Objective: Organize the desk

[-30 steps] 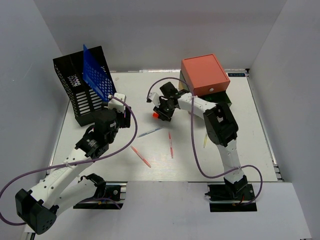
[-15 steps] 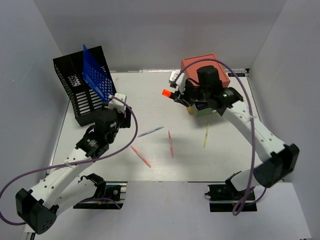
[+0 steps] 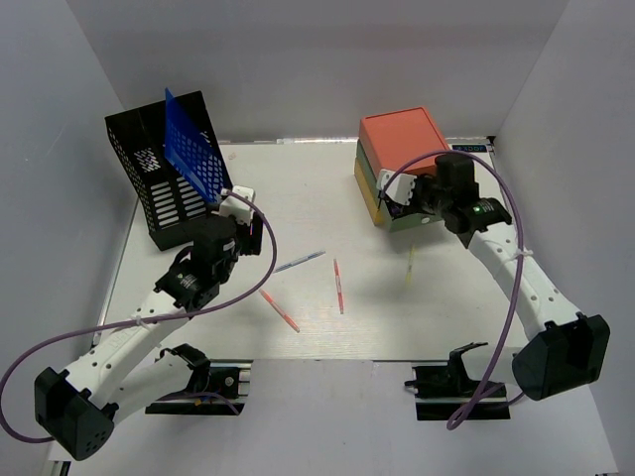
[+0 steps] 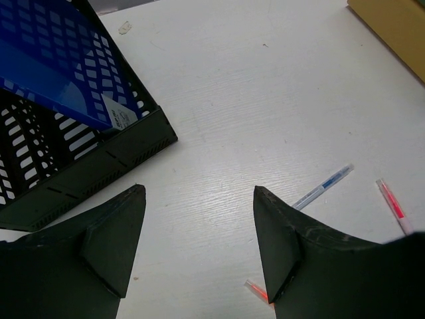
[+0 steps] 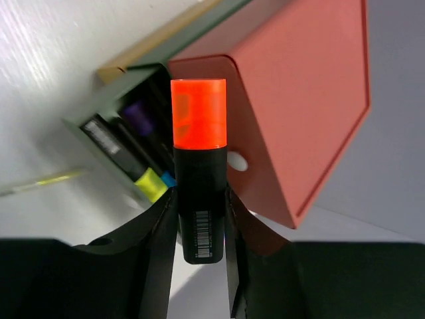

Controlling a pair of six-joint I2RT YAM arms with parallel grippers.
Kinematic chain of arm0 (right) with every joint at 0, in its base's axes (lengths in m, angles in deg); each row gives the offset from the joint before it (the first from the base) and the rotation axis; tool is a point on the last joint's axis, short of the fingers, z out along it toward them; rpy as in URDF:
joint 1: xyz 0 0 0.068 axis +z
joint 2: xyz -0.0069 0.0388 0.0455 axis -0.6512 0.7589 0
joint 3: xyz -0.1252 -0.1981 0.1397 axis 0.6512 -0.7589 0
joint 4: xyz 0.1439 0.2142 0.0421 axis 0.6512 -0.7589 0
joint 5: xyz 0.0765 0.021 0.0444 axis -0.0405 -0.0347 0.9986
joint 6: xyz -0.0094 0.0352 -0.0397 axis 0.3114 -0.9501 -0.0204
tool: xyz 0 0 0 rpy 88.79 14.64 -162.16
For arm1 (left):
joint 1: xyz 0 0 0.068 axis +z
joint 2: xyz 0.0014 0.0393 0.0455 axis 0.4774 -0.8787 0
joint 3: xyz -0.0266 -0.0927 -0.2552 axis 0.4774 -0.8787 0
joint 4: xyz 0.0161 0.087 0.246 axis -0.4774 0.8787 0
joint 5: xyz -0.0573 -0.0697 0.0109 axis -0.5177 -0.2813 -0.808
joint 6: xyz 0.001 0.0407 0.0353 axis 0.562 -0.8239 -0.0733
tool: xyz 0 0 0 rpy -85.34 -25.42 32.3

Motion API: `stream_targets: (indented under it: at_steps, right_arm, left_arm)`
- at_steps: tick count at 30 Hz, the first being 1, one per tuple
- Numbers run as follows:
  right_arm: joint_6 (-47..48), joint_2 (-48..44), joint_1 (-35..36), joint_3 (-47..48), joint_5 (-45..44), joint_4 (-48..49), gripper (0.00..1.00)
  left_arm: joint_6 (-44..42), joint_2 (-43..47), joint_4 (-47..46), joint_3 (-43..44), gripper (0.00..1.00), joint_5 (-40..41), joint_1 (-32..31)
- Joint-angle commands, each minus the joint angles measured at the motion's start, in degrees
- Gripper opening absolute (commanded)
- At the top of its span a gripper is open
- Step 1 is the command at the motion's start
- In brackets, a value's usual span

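Four loose pens (image 3: pixel 298 262), one orange marker (image 5: pixel 199 166), rack (image 3: pixel 167 206), box (image 3: pixel 402 144).

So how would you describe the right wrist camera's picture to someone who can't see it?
The right gripper clamps a black highlighter with an orange cap, poised before an open green drawer holding other markers, under the orange top drawer. A yellow pen lies on the white desk.

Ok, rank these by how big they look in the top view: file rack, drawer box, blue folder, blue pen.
1. Black file rack, looks largest.
2. Drawer box, somewhat smaller.
3. Blue folder, seen nearly edge-on, so it looks narrow.
4. Blue pen, by far the smallest.
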Motion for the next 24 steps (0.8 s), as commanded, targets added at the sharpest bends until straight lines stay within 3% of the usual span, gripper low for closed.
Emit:
stream_targets:
  at_steps: [1,9,17,18,24]
  right_arm:
    - [10.07,1.35,-0.96,1.03,-1.3,3.74,0.0]
    - [16.85,7.77,-1.4,0.15,-6.05,3.2,0.06]
    - [13.69,11.03,-1.49,1.73,-7.9,1.02,0.41]
    - [13.34,10.77,-1.66,1.64,-7.64,0.66,0.55]
    - [9.83,7.96,-1.58,1.11,-6.06,1.98,0.55]
  left_arm:
    - [-0.51,0.07,-0.88,-0.88,0.76,-0.03,-0.28]
    - [-0.69,-1.08,-0.89,-0.97,0.76,-0.12,-0.28]
    - [-0.69,-0.99,-1.24,-1.32,0.76,-0.91,-0.28]
    - [-0.69,-0.99,-1.32,-1.32,0.76,-0.91,-0.28]
    - [-0.69,-1.43,-1.24,-1.32,0.76,-1.53,-0.28]
